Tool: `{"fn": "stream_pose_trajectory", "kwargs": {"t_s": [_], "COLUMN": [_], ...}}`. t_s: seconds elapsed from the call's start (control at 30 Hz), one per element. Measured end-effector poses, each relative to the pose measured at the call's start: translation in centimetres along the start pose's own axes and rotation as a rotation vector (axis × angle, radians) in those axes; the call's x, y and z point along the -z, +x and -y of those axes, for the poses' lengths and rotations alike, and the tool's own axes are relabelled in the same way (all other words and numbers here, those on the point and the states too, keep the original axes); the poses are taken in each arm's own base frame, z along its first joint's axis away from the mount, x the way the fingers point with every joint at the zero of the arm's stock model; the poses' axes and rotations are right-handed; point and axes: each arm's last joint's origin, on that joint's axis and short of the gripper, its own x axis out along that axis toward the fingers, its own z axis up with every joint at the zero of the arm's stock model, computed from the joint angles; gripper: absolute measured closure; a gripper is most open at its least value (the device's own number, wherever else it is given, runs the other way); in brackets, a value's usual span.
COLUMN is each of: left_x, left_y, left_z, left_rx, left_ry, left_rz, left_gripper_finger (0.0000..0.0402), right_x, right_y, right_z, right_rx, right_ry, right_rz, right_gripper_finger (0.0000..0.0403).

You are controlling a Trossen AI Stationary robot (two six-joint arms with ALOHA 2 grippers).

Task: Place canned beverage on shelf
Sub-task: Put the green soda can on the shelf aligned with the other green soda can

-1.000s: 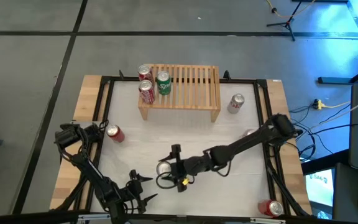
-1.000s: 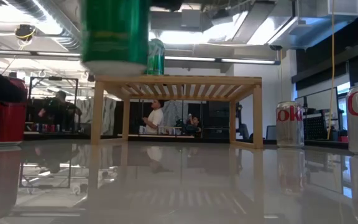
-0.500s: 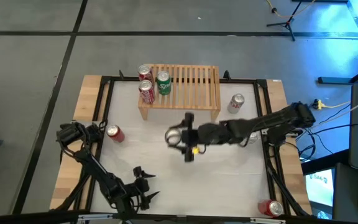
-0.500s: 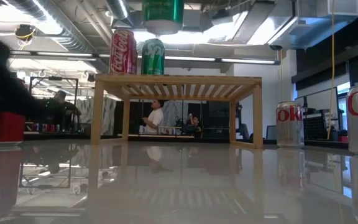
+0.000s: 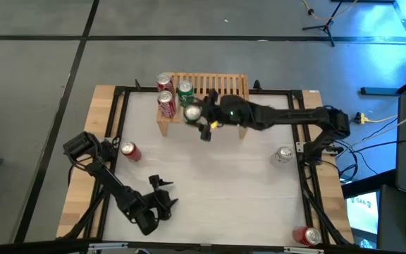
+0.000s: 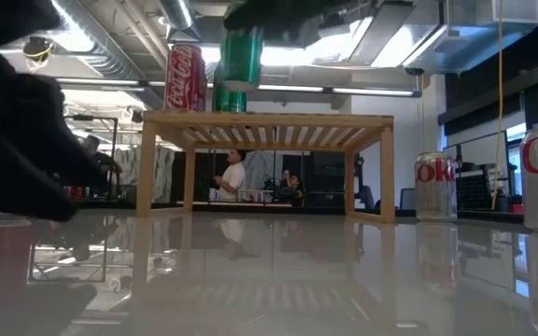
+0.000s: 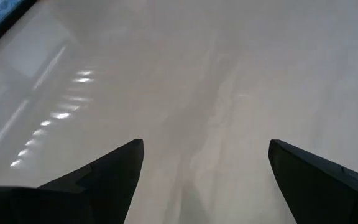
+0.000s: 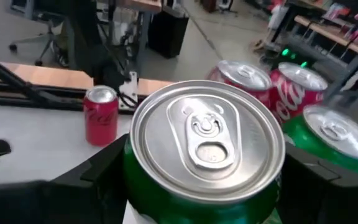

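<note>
The right gripper [image 5: 197, 117], clamped on an upright green can [image 5: 192, 112], hangs over the shelf [image 5: 224, 88] front edge, beside the standing green can [image 5: 185, 89].

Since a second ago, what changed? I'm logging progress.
The right gripper, shut on the green can, carried it from mid-table up over the shelf's front-left part, beside the cans there. The left gripper shifted slightly near the front edge. Shelf and other cans stayed put.

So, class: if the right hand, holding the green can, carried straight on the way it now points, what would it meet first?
Probably the cans already on the shelf. The right hand points toward the shelf's left end, where a green can and two red cans stand just ahead; depth is hard to judge.
</note>
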Motion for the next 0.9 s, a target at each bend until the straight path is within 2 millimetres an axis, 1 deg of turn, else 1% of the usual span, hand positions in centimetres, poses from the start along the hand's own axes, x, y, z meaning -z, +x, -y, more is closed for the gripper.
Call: {"fn": "stream_pose_trajectory", "kwargs": {"t_s": [0.13, 0.27, 0.37, 0.5, 0.7, 0.77, 0.9], "left_x": [0.6, 0.4, 0.3, 0.2, 0.2, 0.2, 0.2], "left_y": [0.8, 1.3, 1.5, 1.8, 1.8, 1.8, 1.8], "left_z": [-0.9, -1.2, -1.4, -1.6, -1.6, -1.6, -1.6], "left_rx": [-0.029, -0.040, -0.048, -0.058, -0.057, -0.056, -0.056], "left_ry": [0.031, 0.083, 0.116, 0.126, 0.125, 0.124, 0.124], "left_rz": [-0.029, -0.039, -0.044, -0.051, -0.052, -0.052, -0.052], "left_gripper_finger": [0.0065, 0.0065, 0.0065, 0.0065, 0.0065, 0.0065, 0.0065], "right_x": [0.8, 1.6, 1.8, 2.1, 1.7, 1.7, 2.4], "right_y": [0.9, 1.7, 2.1, 2.4, 2.4, 2.7, 3.2], "right_z": [1.8, 2.8, 3.4, 3.6, 3.6, 3.5, 3.4], "right_rx": [0.004, 0.013, 0.024, 0.030, 0.038, 0.039, 0.035], "right_ry": [0.014, 0.021, 0.025, 0.030, 0.036, 0.036, 0.051], "right_rz": [0.014, 0.014, 0.038, 0.034, 0.071, 0.087, 0.067], "right_gripper_finger": [0.0116, 0.0116, 0.0116, 0.0116, 0.0116, 0.0116, 0.0116]}}
